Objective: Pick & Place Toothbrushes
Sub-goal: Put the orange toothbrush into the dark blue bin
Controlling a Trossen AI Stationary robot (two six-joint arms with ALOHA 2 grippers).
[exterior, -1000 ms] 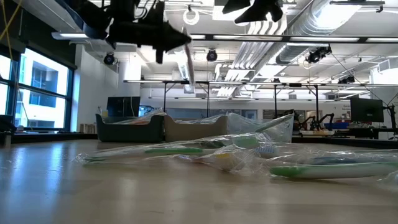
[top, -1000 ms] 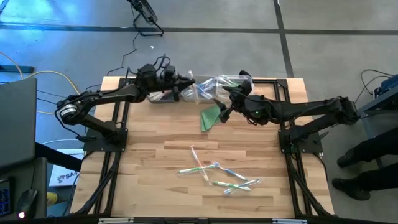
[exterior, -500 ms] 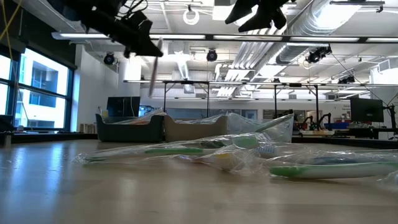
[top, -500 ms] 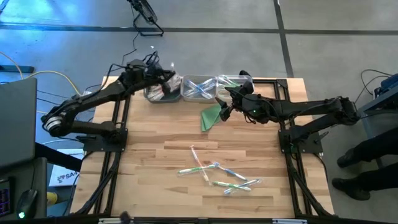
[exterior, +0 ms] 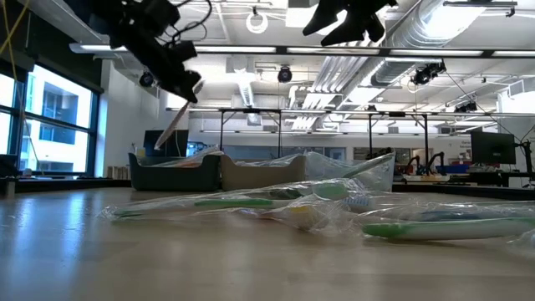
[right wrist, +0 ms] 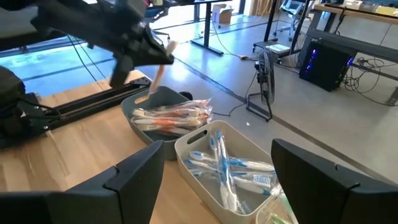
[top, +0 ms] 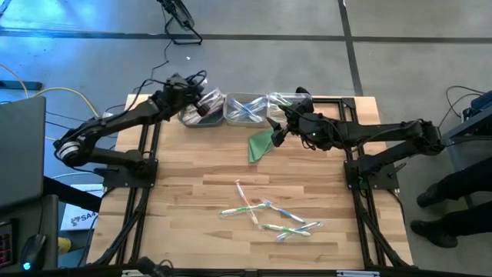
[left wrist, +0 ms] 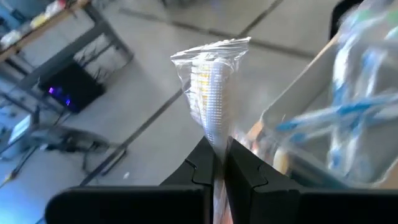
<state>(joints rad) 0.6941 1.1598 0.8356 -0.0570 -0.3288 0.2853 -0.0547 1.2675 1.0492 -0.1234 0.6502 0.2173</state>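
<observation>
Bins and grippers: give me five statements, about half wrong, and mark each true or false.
1. The left gripper is shut on a wrapped toothbrush. True.
2. The right gripper is shut on the green cloth. False: it is open and empty, raised near the bins.
3. The middle bin holds blue toothbrushes. True.
4. The left gripper hangs over the loose toothbrushes at the table's near side. False: it is at the far edge, above the dark bin.
5. The dark bin is empty. False: it holds wrapped pink-orange toothbrushes.
</observation>
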